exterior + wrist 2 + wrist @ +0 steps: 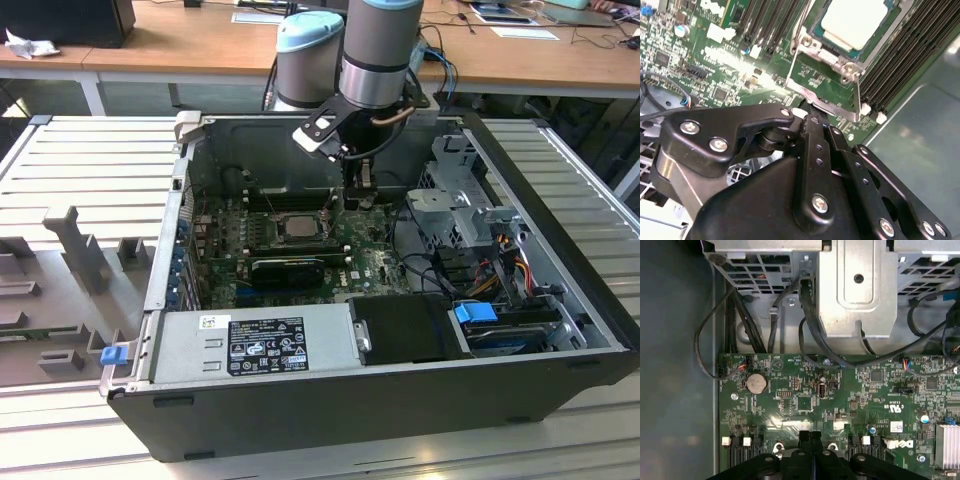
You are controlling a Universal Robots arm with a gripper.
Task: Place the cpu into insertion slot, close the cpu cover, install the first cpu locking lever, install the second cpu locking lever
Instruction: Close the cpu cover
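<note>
In the exterior view we look down slantwise into the open computer case (350,410), fairly near. Both wrist views peer past the gripper (810,436), close onto the green board (805,400) inside.

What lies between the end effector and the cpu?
In the second wrist view, the grey frame of the cpu cover, green board showing through its window, lies between the shut end effector and the cpu.

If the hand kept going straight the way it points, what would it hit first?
Probably the green circuit board just beside the socket's metal frame, where the shut hand points down. It might catch the frame's edge first; depth is unclear.
</note>
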